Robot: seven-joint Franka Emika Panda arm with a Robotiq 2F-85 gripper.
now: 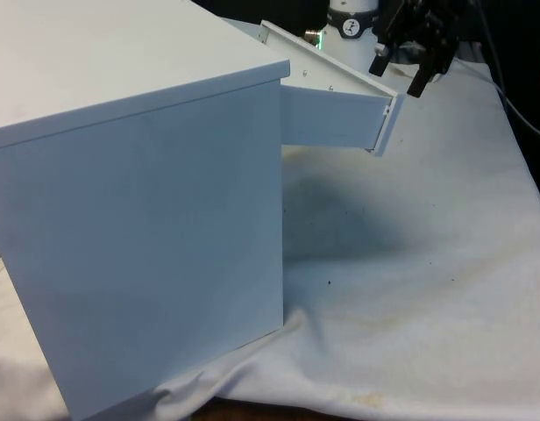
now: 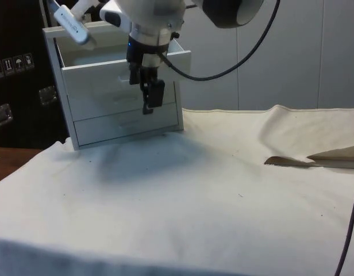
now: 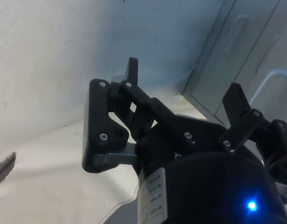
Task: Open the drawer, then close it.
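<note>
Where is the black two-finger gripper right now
The black two-finger gripper hangs just off the pulled-out top drawer's front panel, at the front view's upper right, in front of the white chest of drawers.

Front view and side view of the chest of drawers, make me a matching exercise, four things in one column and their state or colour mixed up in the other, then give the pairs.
Column one:
1. top drawer
2. bottom drawer
3. jaws
4. cloth

Column two:
A. shut
B. pulled out
C. spread apart, holding nothing
D. white, covering the table

Pairs: 1-B, 2-A, 3-C, 4-D
</note>
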